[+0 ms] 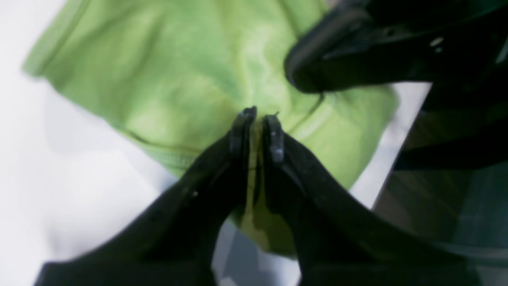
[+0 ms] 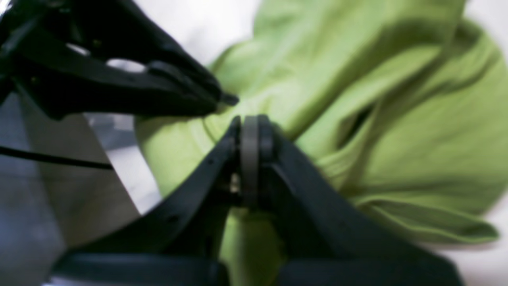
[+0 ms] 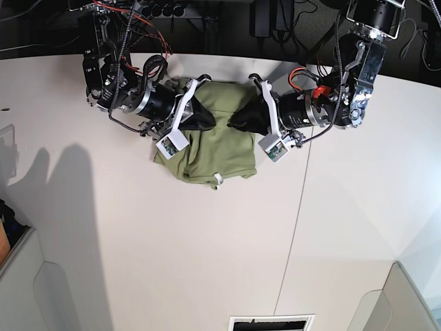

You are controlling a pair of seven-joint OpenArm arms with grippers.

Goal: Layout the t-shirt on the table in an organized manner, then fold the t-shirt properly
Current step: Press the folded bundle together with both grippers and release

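The olive-green t-shirt (image 3: pixel 213 148) is held up, crumpled, above the table near the far edge of the white table (image 3: pixel 207 241), its small white tag (image 3: pixel 217 179) at the near hem. My left gripper (image 1: pixel 258 117) is shut on a fold of the t-shirt (image 1: pixel 166 71), and green cloth shows in the narrow gap between its fingers. My right gripper (image 2: pixel 250 121) is shut, pads together, with its tips against the t-shirt (image 2: pixel 397 139); no cloth shows between them. In the base view the left gripper (image 3: pixel 233 124) and right gripper (image 3: pixel 209 123) face each other, almost touching, over the shirt's upper part.
The table's far edge (image 1: pixel 397 159) runs close beside the shirt, with dark floor beyond it. A thin dark seam (image 3: pixel 296 207) crosses the tabletop right of the shirt. Cables and electronics (image 3: pixel 131 21) sit behind the arms. A white vent (image 3: pixel 272 323) lies at the near edge.
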